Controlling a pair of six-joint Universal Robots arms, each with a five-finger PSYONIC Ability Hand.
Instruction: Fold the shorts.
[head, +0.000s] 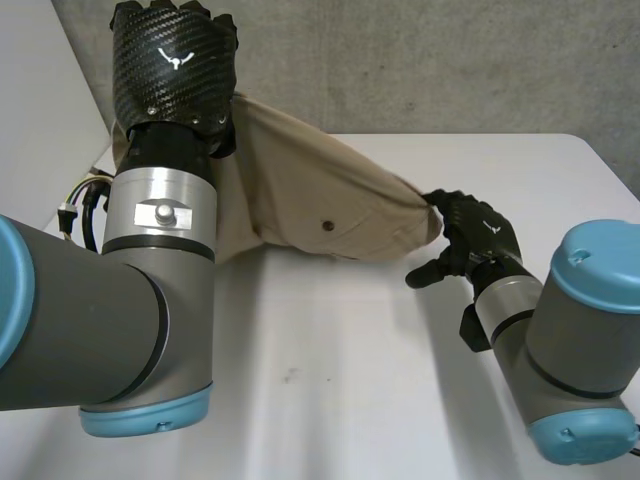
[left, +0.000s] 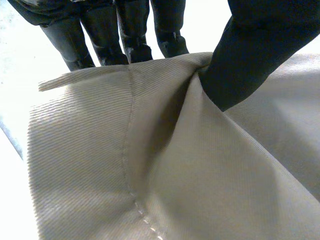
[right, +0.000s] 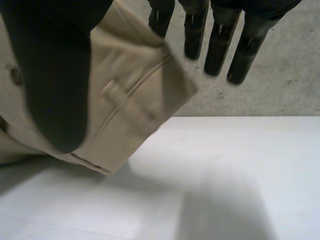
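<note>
Only the left hand holds the beige shorts, which hang stretched between the two hands, lifted mostly clear of the white table. Left hand pinches one end, thumb pressed into the cloth against the fingers. Right hand is mostly open at the waistband corner by the belt loop. No finished fold shows, so probably early: laying down and folding over remain.

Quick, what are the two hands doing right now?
Left hand: shut, pinching the shorts at an edge.
Right hand: mostly open, at the shorts' waistband corner.
</note>
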